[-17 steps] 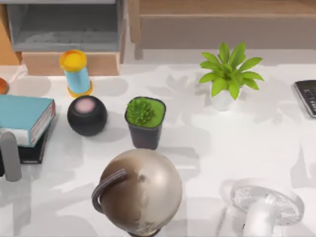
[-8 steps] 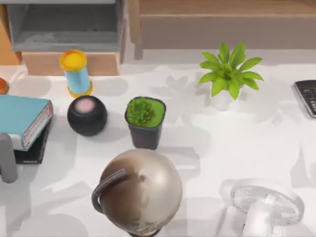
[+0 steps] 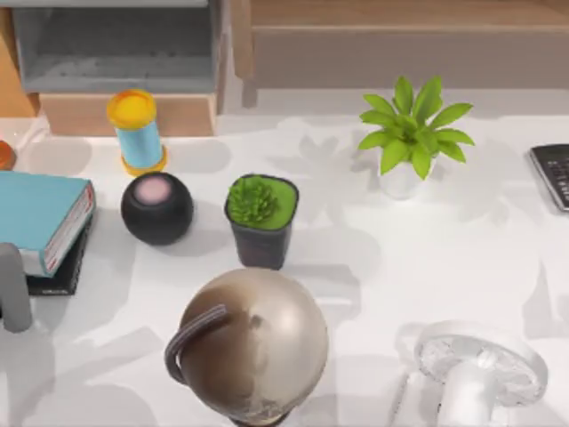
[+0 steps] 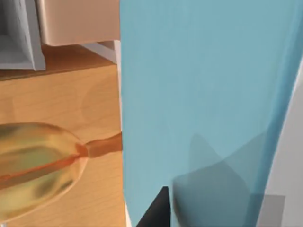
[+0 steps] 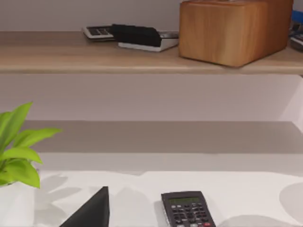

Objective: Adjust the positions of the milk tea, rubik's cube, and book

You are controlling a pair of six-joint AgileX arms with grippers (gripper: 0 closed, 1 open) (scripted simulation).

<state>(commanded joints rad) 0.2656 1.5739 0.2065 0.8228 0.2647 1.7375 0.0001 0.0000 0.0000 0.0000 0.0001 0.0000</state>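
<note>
Resting at the desk's [image 3: 444, 258] far-left edge, the thick teal-blue hardback book [image 3: 40, 213] overlapped a thin black book [image 3: 58, 271]; whether the left gripper [image 3: 13, 289] held it could not be told.

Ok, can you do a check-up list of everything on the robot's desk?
Surface: white table, shadowed, no spills seen.
Job's things: milk tea upright at back left; book lying on a black book at the left edge.
Clutter: speaker, cactus pot, globe, leafy plant, calculator, fan.
Hands: left hand beside the book; right hand parked near the calculator.
Cables: nothing seen.
Surroundings: grey cubby and wooden shelf behind.
</note>
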